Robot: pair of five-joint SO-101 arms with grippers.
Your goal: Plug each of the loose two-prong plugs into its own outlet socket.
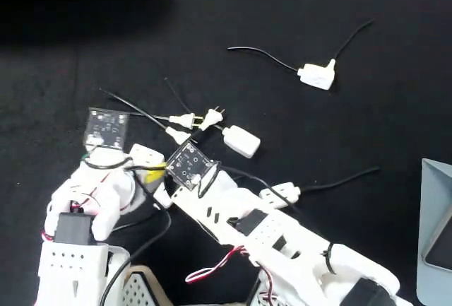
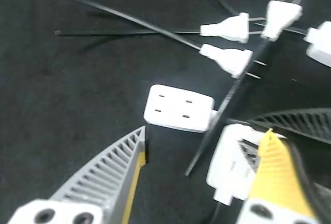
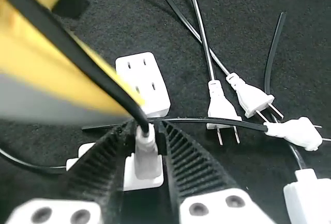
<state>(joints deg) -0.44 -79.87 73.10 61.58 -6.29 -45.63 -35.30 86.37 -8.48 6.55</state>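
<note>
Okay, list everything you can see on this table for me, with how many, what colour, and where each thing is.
loose plugs: 3, white with black cords, clustered mid-table just beyond the grippers.
four-slot outlet: 1, white, flat on the table between the two grippers.
other outlets: 4, white; one right of the loose plugs, one toward the far right, one beside the right arm, one under the right gripper.
held connector: 1, white with black cord, clamped by the right gripper; plug or socket unclear.
container: 1, grey-blue, at the table's right edge.
table: 1, black.
left gripper: 1, grey and yellow fingers, open, by the four-slot outlet.
right gripper: 1, black fingers, shut on the held connector.
</note>
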